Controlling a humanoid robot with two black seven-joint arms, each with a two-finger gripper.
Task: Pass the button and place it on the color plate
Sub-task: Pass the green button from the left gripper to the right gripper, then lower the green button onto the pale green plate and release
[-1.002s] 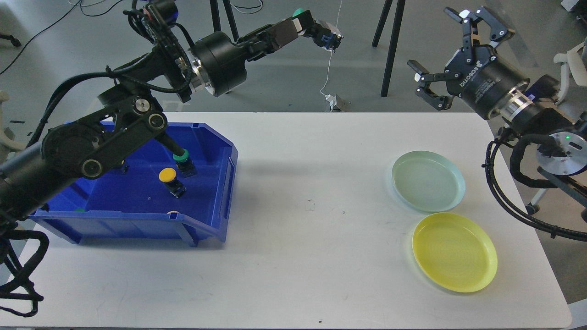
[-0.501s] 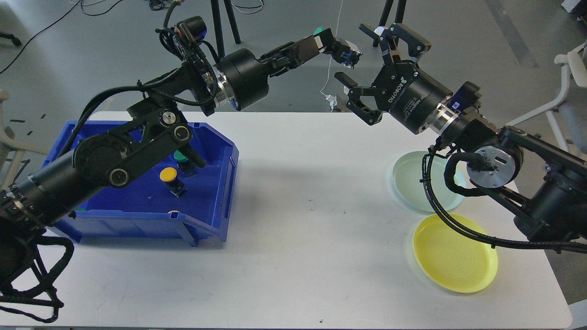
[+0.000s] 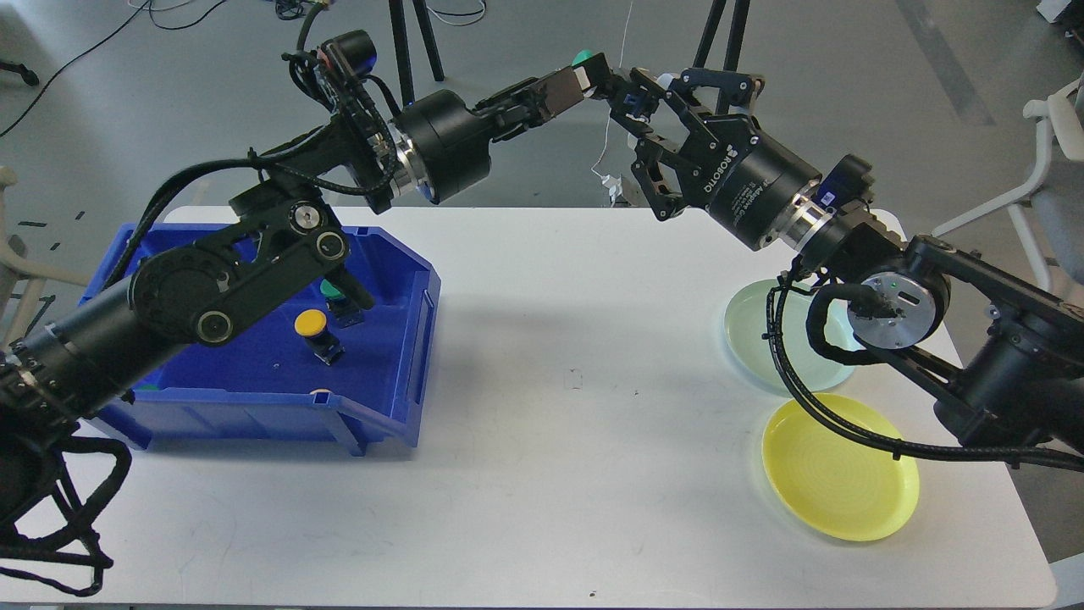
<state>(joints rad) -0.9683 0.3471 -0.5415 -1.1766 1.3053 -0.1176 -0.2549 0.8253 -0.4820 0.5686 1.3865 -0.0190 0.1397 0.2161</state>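
Note:
My left gripper point(image 3: 595, 76) is raised above the table's far edge and is shut on a button point(image 3: 625, 97) with a green cap and a blue base. My right gripper point(image 3: 641, 119) is open and reaches in from the right. Its fingers point(image 3: 656, 83) stand on either side of the button's blue base, and I cannot tell whether they touch it. A pale green plate point(image 3: 749, 335) and a yellow plate point(image 3: 838, 466) lie on the table's right side, partly behind my right arm.
A blue bin point(image 3: 406, 339) stands at the table's left. It holds a yellow-capped button point(image 3: 310, 324) and a green-capped button point(image 3: 334, 292), partly hidden by my left arm. Tripod legs stand behind the table.
My right arm has swung in from the far right to the button held by my left gripper, and its fingers now straddle the button. My left gripper moved slightly right, then held.

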